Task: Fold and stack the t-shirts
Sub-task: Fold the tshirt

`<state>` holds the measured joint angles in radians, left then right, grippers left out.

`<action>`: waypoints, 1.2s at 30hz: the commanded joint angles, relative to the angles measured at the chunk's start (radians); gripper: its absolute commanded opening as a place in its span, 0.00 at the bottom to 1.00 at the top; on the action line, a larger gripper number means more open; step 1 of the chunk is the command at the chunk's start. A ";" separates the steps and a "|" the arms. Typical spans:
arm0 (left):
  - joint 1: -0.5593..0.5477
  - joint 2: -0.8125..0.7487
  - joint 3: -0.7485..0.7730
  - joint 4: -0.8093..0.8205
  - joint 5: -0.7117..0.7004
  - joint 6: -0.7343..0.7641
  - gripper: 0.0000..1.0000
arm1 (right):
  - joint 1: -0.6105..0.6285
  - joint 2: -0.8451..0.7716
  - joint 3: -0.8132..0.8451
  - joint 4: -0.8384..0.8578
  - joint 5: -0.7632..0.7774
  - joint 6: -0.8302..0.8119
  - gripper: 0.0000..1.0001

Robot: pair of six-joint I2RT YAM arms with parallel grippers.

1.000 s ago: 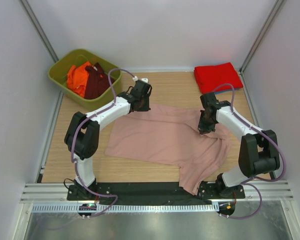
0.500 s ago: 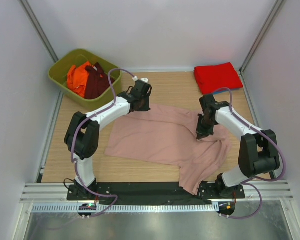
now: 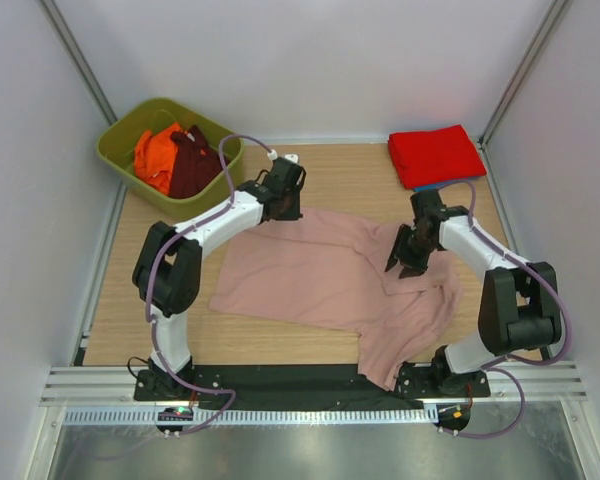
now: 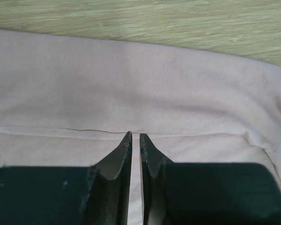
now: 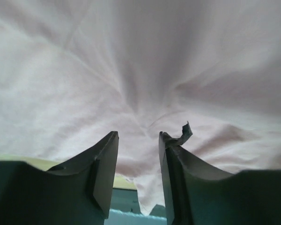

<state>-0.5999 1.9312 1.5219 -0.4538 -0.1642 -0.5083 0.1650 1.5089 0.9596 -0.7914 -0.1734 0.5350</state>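
Soft, matt cloth pink tee [image 3: 320, 275] on smooth, grained wooden table [image 3: 350, 175].

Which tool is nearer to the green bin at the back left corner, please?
Left. The left tool hovers over the pink t-shirt at its far edge, just right of the green bin. The right tool stands open over the shirt's right side, much farther away.

Table [image 3: 350, 175]: pink tee [image 3: 320, 275], red tee [image 3: 435, 153], bin [image 3: 115, 150]

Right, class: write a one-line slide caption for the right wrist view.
Right gripper, jaws parted, close to the rumpled dusty-pink t-shirt.
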 commanded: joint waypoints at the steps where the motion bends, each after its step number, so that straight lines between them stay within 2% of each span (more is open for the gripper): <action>1: 0.000 0.002 0.047 -0.003 -0.003 0.019 0.12 | -0.085 -0.044 0.134 0.073 0.081 0.014 0.48; 6: 0.000 0.008 0.047 -0.008 -0.008 0.022 0.12 | -0.241 0.088 0.257 0.133 0.133 -0.018 0.49; 9: 0.002 0.014 0.050 -0.011 -0.015 0.030 0.12 | -0.255 0.170 0.332 0.158 0.208 -0.035 0.47; 13: 0.006 0.032 0.061 -0.016 -0.005 0.033 0.11 | -0.278 0.264 0.416 0.181 0.232 -0.036 0.42; 24: 0.020 0.071 0.090 -0.022 0.015 0.028 0.10 | -0.324 0.415 0.490 0.190 0.288 -0.090 0.43; 36: 0.037 0.084 0.106 -0.029 0.045 0.011 0.10 | -0.374 0.497 0.496 0.231 0.238 -0.066 0.40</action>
<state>-0.5751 2.0178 1.5860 -0.4835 -0.1368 -0.4938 -0.2001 2.0022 1.4254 -0.5957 0.0780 0.4660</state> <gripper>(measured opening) 0.101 0.411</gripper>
